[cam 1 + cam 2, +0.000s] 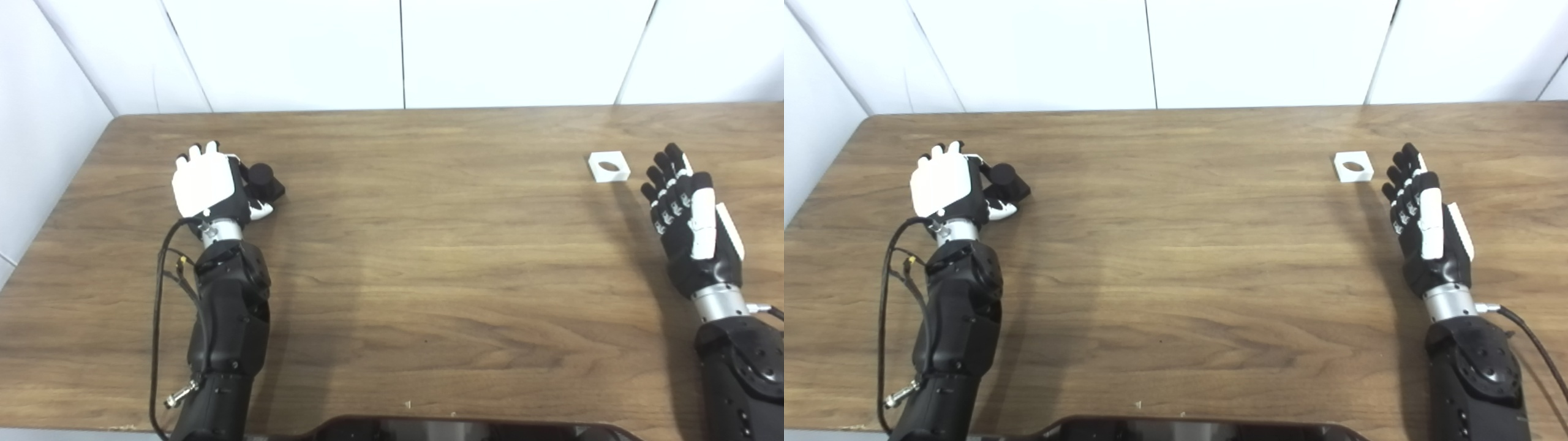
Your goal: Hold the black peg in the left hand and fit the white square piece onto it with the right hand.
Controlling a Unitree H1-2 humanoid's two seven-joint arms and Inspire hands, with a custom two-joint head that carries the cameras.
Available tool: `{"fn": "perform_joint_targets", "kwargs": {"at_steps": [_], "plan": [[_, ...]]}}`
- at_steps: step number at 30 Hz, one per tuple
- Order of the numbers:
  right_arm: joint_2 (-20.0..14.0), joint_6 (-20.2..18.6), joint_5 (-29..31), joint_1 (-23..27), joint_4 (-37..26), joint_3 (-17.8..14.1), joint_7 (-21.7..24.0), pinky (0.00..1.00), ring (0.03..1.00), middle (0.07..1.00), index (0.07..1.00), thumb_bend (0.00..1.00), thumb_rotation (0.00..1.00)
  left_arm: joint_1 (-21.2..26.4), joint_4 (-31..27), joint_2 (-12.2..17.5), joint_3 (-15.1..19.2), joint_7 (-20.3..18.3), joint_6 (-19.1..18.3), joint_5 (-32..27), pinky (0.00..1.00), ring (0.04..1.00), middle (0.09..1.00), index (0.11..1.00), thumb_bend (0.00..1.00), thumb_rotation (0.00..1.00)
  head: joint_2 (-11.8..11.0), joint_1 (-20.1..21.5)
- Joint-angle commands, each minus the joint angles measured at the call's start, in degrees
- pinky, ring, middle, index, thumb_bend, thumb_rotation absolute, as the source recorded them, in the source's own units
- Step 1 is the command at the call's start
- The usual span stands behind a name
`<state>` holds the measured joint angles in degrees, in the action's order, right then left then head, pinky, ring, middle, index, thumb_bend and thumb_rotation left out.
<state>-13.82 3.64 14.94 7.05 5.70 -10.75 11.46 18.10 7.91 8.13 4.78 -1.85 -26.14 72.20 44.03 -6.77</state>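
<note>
The black peg [264, 179], a short cylinder on a black base, stands on the table at the left. My left hand [205, 184] rests palm down right beside it, on the peg's left. Its thumb [261, 211] lies just in front of the peg's base and its fingers point away, not wrapped around the peg. The white square piece [608, 166], with a round hole in it, lies flat at the far right. My right hand [689, 214] hovers open just right of and nearer than that piece, fingers stretched toward the far edge, holding nothing.
The wooden table [429, 257] is bounded by white walls at the back and left. A dark rounded part of the robot's body [441, 429] shows at the bottom edge. Loose cables [160, 269] hang beside the left forearm.
</note>
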Motion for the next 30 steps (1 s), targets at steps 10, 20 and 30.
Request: {"fn": "perform_joint_targets", "kwargs": {"at_steps": [10,20,30], "plan": [[0.84,0.69,0.45,-2.76,2.38,0.36,0.35,1.0,1.0,1.0,1.0,0.59,1.0,-0.99,-2.04,0.12,-0.49,-0.05,-0.76,-2.31,1.0,1.0,0.948,0.487,0.51,0.06,0.0,0.29],[0.88,0.9,-0.59,-2.65,2.4,0.8,0.18,1.0,1.0,1.0,1.0,0.59,1.0,-3.12,-5.4,0.23,-3.29,-0.19,-0.73,-4.17,1.0,1.0,0.935,0.49,0.51,0.06,0.07,0.52],[1.55,-0.04,-0.9,-3.13,1.31,1.12,-0.42,1.0,1.0,1.0,1.0,0.57,1.0,-6.69,-11.58,-0.25,-7.01,-2.68,-0.7,-4.88,1.0,1.0,0.933,0.525,0.55,0.06,0.21,1.1]]}}
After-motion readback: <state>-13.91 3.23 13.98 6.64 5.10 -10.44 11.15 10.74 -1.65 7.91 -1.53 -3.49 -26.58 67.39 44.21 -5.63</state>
